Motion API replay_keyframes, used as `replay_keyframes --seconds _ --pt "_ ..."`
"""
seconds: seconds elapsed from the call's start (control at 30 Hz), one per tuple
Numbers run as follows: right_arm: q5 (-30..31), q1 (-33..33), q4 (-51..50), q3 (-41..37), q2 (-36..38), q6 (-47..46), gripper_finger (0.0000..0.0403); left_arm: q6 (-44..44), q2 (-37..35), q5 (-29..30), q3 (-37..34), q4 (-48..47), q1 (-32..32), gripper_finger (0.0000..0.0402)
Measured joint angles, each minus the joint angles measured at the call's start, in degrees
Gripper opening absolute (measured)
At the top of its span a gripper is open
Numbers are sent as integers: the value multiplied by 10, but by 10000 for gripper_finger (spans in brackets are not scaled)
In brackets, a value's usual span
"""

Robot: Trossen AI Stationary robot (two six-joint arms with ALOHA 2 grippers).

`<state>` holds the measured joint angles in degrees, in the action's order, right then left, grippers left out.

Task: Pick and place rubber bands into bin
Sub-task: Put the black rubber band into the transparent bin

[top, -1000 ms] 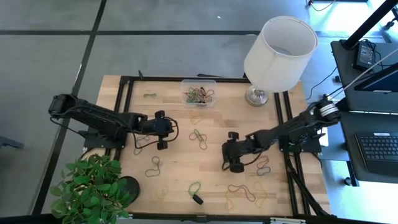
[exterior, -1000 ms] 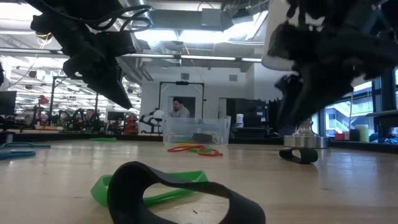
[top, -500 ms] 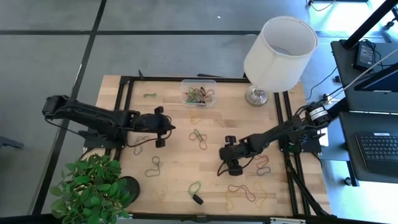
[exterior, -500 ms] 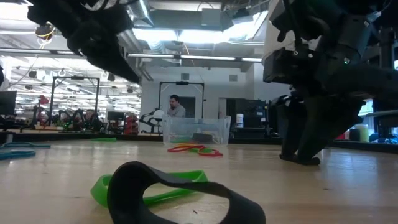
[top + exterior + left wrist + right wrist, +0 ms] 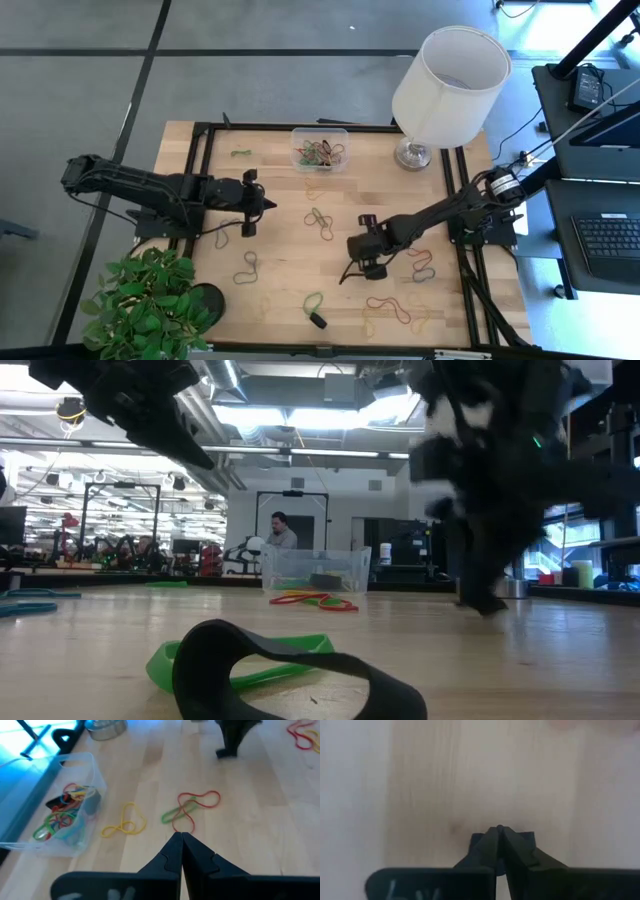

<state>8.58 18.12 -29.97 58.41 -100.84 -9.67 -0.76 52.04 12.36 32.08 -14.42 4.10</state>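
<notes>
Right gripper is low over the table, mid-right; in its wrist view the fingers are closing on a black band. A thin dark strand trails from the tips in the high view, can't tell if it's that band or just cable/shadow. Left gripper hangs above the table's left half, fingers clenched on nothing, pointing toward the middle. Bin sits at the far edge of the table, centre, beside the lamp; it already has a tangle of red, green and yellow bands inside. Loose ones are scattered over the wood: a yellow band just outside the bin, a red-green pair mid-table between the two grippers, a green one at the far left, several more at the near right. Near edge: green band with a black piece on it, right in front of the low camera. Plant at near-left corner. Person in the room behind, well beyond the table.
</notes>
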Motion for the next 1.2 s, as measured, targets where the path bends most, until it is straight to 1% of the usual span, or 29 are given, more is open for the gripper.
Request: replay_keyframes --seconds 0.1,0.2,0.3,0.53,0.67,0.83,1.03,1.2 --pt "27 -11 -56 63 3 10 7 0 -1 -1 -7 3 0 1" --pt "51 -30 -99 116 2 10 7 0 -9 0 -35 22 0 1" --pt "79 -54 -109 167 3 13 8 0 -21 -1 -70 61 -1 3" --pt "92 -144 -109 271 3 28 4 8 -53 -1 -122 95 0 2" --pt "94 -208 -104 327 -9 68 4 0 -75 -1 -147 110 0 2" --pt "93 -283 -109 421 -66 94 3 0 -98 -1 -159 121 -1 2" --pt "64 -348 -123 552 -191 117 3 -5 -108 -1 -160 128 -1 2" --pt "62 -387 -132 619 -283 117 3 -5 -109 -1 -160 128 -1 2"
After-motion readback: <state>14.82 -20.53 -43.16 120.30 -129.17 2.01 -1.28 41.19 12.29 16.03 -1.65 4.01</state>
